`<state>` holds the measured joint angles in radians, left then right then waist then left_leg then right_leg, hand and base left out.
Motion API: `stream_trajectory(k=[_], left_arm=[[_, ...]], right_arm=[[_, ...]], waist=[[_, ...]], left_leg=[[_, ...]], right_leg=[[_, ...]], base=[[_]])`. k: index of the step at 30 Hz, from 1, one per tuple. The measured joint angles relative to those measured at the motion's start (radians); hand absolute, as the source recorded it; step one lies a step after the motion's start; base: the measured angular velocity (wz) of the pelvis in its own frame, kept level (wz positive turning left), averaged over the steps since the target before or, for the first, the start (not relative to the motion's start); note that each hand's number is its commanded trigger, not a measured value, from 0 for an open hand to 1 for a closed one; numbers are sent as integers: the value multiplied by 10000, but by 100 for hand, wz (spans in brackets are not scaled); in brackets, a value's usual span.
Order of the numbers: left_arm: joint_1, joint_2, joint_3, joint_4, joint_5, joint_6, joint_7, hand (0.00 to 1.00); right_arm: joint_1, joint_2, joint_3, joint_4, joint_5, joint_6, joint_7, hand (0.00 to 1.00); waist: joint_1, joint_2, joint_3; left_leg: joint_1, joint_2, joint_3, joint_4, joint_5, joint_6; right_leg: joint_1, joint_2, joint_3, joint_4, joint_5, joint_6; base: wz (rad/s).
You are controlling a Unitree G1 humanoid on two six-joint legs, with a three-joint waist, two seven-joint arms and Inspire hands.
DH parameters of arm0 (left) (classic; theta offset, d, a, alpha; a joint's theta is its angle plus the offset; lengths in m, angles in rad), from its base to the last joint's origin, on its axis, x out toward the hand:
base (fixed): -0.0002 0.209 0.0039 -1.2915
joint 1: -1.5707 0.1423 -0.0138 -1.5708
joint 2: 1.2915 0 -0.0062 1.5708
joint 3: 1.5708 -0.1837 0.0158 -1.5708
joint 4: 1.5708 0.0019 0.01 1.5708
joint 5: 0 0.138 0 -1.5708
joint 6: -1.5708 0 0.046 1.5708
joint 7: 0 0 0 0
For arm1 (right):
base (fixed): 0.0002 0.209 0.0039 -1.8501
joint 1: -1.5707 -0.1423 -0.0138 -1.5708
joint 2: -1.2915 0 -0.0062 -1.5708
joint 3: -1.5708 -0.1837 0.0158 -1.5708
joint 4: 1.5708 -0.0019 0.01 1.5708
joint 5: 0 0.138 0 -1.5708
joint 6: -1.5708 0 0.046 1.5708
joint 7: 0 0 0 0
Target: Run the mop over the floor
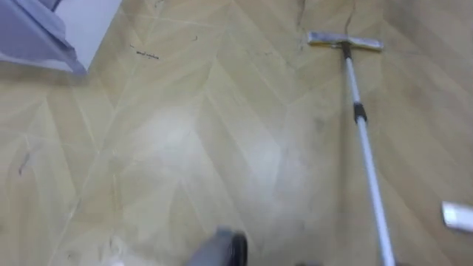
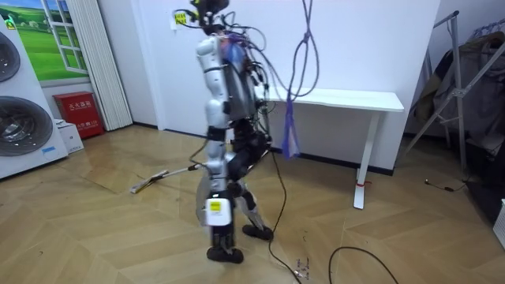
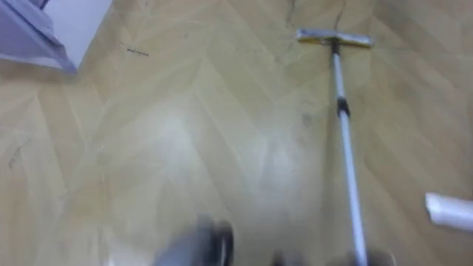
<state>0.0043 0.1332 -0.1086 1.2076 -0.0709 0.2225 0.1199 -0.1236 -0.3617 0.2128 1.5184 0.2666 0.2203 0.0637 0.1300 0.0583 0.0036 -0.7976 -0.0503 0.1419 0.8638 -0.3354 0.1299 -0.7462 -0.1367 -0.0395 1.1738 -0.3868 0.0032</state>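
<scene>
Between washers (image 2: 20, 110) and white table (image 2: 347, 99), mop head (image 1: 345, 42) touches floor (image 1: 185, 148); fingers unclear.

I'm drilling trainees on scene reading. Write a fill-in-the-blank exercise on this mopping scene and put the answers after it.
1. The mop head lies on the ___ floor, laid in a herringbone pattern.
2. In the eye views, the mop's pole runs from the head down toward the lower ___ corner.
3. In the room view, a ___ table stands against the wall.
4. At the room view's left, a ___ box sits near the stacked laundry machines.
Missing words: wooden; right; white; red.
</scene>
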Motion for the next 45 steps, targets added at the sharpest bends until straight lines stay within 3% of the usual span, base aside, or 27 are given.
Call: stream_trajectory(k=[2,4,7,10,12,13,14,15,16,17,18,20,22,25,26,28,29,30,31,33,34,35,37,40,42,43,45], left_arm=[[115,43,97,-234,-21,-41,195,0],[139,105,76,-396,-23,-41,375,0],[129,-21,91,-480,55,-65,537,0],[329,-297,103,-488,254,17,677,0],[479,-253,104,-490,216,208,766,0],[474,-172,99,-550,206,316,912,0],[477,10,55,-754,33,347,1018,0],[501,229,56,-943,-280,384,1192,0],[502,314,37,-1026,-447,359,1277,0],[544,485,-167,-1174,-766,244,1362,0],[651,593,-250,-1283,-934,146,1360,0],[684,630,-220,-1300,-919,117,1359,0],[886,623,-228,-1397,-883,30,1271,0],[1307,619,-129,-1613,-630,-36,912,0],[1180,621,-58,-1496,-481,-24,736,0],[999,487,90,-1481,-332,-27,529,0],[868,425,74,-1414,-327,-48,483,0],[814,327,79,-1417,-279,-99,449,0],[786,289,74,-1436,-236,-126,446,0],[622,327,132,-1488,-281,-178,542,0],[591,343,129,-1489,-263,-245,608,0],[511,316,75,-1482,-225,-343,676,0],[499,269,50,-1474,-85,-369,674,0],[536,157,-135,-1469,-7,-314,668,0],[660,119,-139,-1464,-24,-209,684,0],[754,107,-134,-1445,-62,32,737,0],[818,138,-113,-1439,-152,386,911,0]], right_arm=[[760,189,1,-126,44,197,-206,100],[1139,591,3,-353,163,415,-342,100],[1274,1262,-17,-468,355,415,-646,100],[1118,1375,-119,-500,336,489,-781,100],[765,1312,-179,-487,335,854,-893,100],[413,1218,-198,-470,334,1042,-967,100],[-157,1093,-305,-321,333,1202,-994,100],[-736,923,-318,-344,336,1289,-983,100],[-1048,783,-327,-352,337,1292,-968,100],[-1739,526,-366,-485,364,1249,-962,100],[-2397,242,-369,-504,459,1013,-850,100],[-3172,-118,-314,-680,496,575,-577,100],[-3306,-208,-12,-875,694,211,-515,100],[-2725,-211,265,-894,1528,207,-347,100],[-2099,-222,339,-890,1808,204,-373,100],[-1184,-245,291,-730,1934,210,-412,100],[-608,-205,305,-531,1935,214,-497,100],[25,-193,358,-299,1934,220,-615,100],[369,-171,413,-247,1937,245,-740,100],[1217,137,420,-295,1921,430,-1132,100],[1355,274,409,-368,1921,421,-1210,100],[1435,511,366,-423,1921,375,-1400,100],[1434,881,323,-432,1897,278,-1657,100],[1400,1089,274,-659,1820,351,-1844,100],[1207,1079,78,-772,1719,566,-1882,100],[892,1043,-141,-802,1546,850,-1937,100],[265,935,-396,-775,1412,1266,-1943,100]], waist=[[-93,297,-15],[-358,412,-3],[-651,397,11],[-473,254,87],[-409,167,117],[-389,80,129],[-377,-108,190],[-205,-446,219],[-57,-705,277],[217,-937,275],[451,-1093,293],[760,-1116,332],[1106,-1149,368],[1208,-960,365],[1088,-919,325],[895,-696,251],[725,-583,236],[507,-323,89],[400,-215,16],[194,142,-133],[82,207,-124],[-147,382,-14],[-366,429,50],[-485,482,84],[-398,372,118],[-391,248,141],[-159,-2,131]], left_leg=[[163,17,-121,540,-709,123],[258,9,-118,661,-991,280],[457,3,-93,462,-1275,326],[1335,-157,-385,-92,-1552,150],[1984,-198,-562,-177,-1926,-6],[2026,-170,-567,465,-1947,-164],[1494,2,-393,2008,-1364,-863],[713,208,-175,3683,-56,-1286],[274,329,-113,4520,881,-1341],[-606,396,-105,5675,2950,-1415],[-1508,496,-260,6517,3333,-1450],[-2715,735,-385,7125,2850,-1301],[-2990,897,-419,5758,2198,-1300],[-1609,883,-545,356,1653,-1132],[-1331,668,-455,24,1240,-559],[-1079,268,-432,14,816,-103],[-771,-109,-412,-33,620,124],[-474,-420,-393,-13,359,340],[-345,-531,-387,-23,218,410],[111,-770,-542,-132,-226,545],[201,-865,-698,-193,-261,555],[379,-924,-981,-319,-321,541],[798,-926,-1001,-725,-324,545],[1386,-928,-1182,-1330,-355,492],[1693,-925,-1204,-1463,-483,417],[1869,-922,-1231,-1368,-663,359],[1980,-899,-1180,-905,-886,77]], right_leg=[[-906,253,391,1585,1299,58],[-1740,371,450,1724,1224,134],[-2462,714,337,-654,1109,218],[-2110,913,-46,-3520,1412,-174],[-1600,834,-510,-3815,1500,-474],[-1402,666,-698,-3456,1199,-517],[-1321,663,-664,-2922,832,-619],[-1328,707,-438,-2383,525,-689],[-1322,766,-352,-2169,397,-812],[-1285,884,-232,-1922,154,-997],[-1268,957,-238,-1703,-51,-1169],[-1063,1193,-194,-1458,-393,-1150],[-474,1346,-150,-1565,-775,-1053],[787,1341,-213,-1932,-1563,-738],[1168,1075,-336,-2064,-1877,-494],[1634,814,-308,-2292,-2025,-273],[1738,571,-230,-1887,-1872,1],[1671,385,-92,-1249,-1469,339],[1578,317,3,-871,-1157,393],[918,340,374,551,384,408],[735,364,438,775,422,400],[267,508,524,886,341,360],[-437,641,568,302,234,401],[-725,788,495,-2688,368,290],[-711,868,323,-4176,789,43],[-652,845,234,-4272,1167,-115],[-474,761,39,-3939,1164,-211]], base=[[-3],[-2],[-17],[-33],[-7],[32],[30],[9],[-24],[-49],[-54],[-37],[-14],[17],[56],[65],[68],[53],[32],[4],[0],[-9],[-15],[-1],[-3],[-5],[-10]])
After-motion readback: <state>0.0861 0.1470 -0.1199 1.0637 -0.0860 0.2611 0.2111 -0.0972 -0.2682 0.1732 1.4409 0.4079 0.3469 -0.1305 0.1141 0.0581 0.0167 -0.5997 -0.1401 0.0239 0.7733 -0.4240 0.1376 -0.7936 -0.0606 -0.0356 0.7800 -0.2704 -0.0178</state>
